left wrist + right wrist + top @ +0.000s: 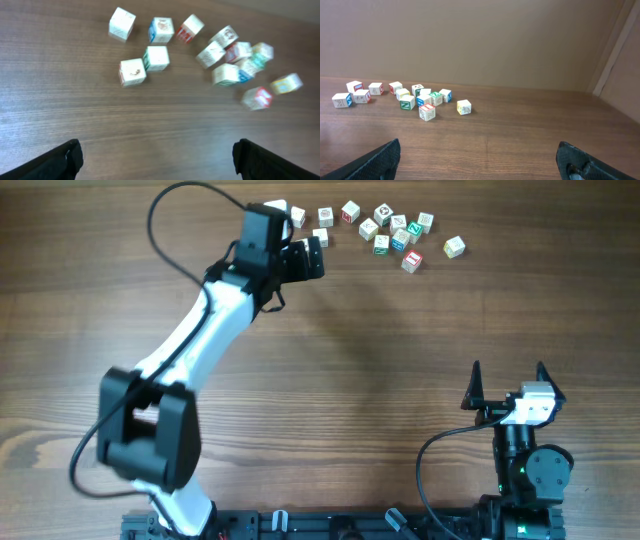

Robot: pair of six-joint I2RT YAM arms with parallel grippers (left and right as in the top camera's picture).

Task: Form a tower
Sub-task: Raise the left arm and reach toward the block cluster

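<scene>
left pincer (pixel 156 150): jaws apart, empty, hovering over the leftmost cubes (pixel 132 72). No tower clearly standing. If a two-high stack exists, it's in the tight cluster (pixel 400 232); can't tell. Suggest the lone cube (pixel 122 23) first: square jaws to its flat faces and descend straight. right pincer (pixel 508 370): apart, parked at the worktop's (pixel 330 380) near edge.

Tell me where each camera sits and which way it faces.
Overhead: above the table, looking straight down; left gripper by the cubes, right gripper near its base.
Left wrist: above the cubes, looking down; own open fingers at bottom corners.
Right wrist: low, looking across the table at them; own open fingers below.
All three share the cubes.
</scene>
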